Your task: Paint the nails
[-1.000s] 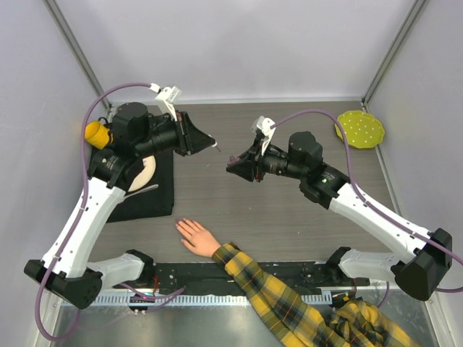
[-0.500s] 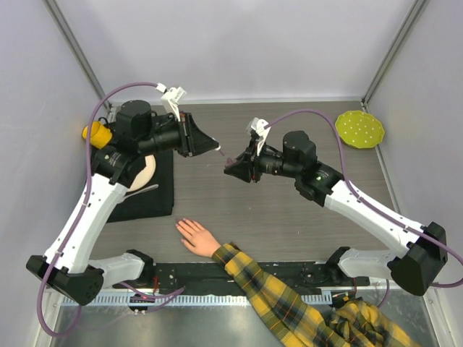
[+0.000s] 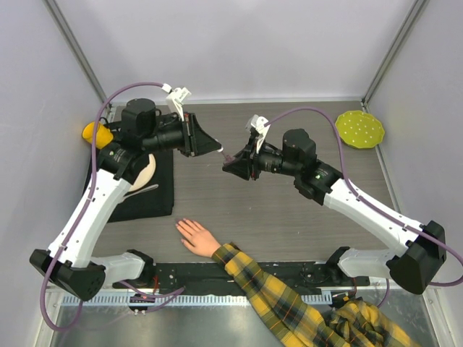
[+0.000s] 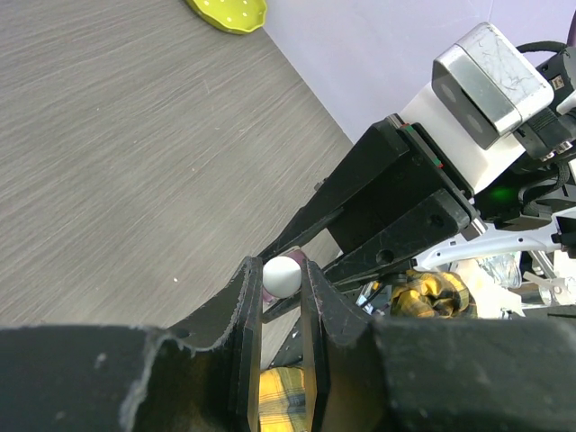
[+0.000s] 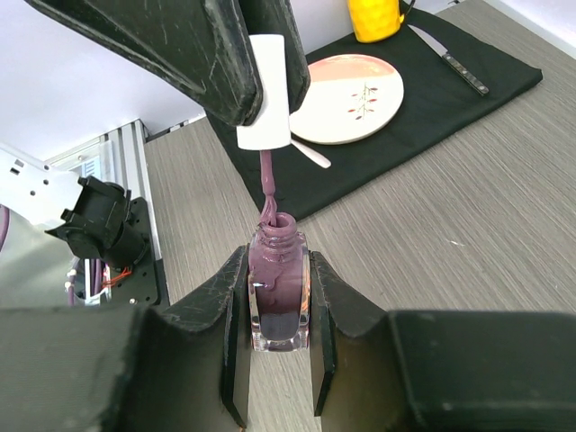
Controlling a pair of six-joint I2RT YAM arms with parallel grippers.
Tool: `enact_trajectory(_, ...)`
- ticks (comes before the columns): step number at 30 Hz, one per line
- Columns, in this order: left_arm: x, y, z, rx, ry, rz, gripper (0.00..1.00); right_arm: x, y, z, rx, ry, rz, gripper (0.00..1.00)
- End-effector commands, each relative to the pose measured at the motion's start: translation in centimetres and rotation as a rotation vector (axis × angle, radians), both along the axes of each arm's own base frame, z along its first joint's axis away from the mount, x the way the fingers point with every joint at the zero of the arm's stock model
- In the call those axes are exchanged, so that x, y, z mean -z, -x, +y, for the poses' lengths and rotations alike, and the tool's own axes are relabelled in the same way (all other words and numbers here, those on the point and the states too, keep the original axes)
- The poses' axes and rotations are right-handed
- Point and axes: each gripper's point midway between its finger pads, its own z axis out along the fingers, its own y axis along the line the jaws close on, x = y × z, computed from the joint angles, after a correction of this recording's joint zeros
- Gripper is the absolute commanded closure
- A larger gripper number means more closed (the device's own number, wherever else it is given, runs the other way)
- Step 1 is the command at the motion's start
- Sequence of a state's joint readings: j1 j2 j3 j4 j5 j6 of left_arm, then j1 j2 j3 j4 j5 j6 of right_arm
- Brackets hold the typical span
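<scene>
A small clear bottle (image 5: 279, 288) of mauve polish stands upright between the fingers of my right gripper (image 5: 277, 261), which is shut on it. My left gripper (image 4: 282, 270) is shut on the bottle's white cap (image 4: 283, 274). The cap (image 5: 267, 90) hangs just above the bottle, and its brush (image 5: 267, 193) reaches down into the bottle's neck. In the top view the two grippers meet tip to tip above mid-table, left gripper (image 3: 215, 148), right gripper (image 3: 231, 165). The pale hand (image 3: 197, 237) in a plaid sleeve (image 3: 268, 289) lies flat near the front edge, well below both grippers. Its nails are too small to make out.
At the left, a black mat (image 3: 160, 199) carries a pink-and-cream plate (image 5: 346, 85), a yellow cup (image 5: 376, 18) and a knife (image 5: 450, 61). A green spotted plate (image 3: 360, 129) sits at the back right. Grey walls stand on both sides.
Both grippers have drifted slightly toward each other, the right one with the bottle moving left. Each grip is unchanged, and the hand has not moved.
</scene>
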State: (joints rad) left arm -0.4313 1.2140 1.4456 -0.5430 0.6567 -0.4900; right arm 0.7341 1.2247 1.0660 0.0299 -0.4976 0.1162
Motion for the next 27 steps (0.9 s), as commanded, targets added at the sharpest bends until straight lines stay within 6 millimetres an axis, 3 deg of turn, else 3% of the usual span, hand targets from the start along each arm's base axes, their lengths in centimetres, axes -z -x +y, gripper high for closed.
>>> enact_trajectory(1,-2.1,0.6,-0.1,0.028,0.038,-0.052,1.00,-3.3,0.1,0.7,-0.022,-0.075,-0.062,0.99)
enact_trajectory(15,-3.3,0.6,0.5,-0.007,0.030,-0.090,1.00,-3.2,0.3,0.7,-0.028,-0.074,-0.055,0.99)
enact_trajectory(27,-2.4,0.0,0.2,-0.004,0.020,-0.065,1.00,-4.1,0.6,0.6,-0.035,-0.093,-0.069,0.99)
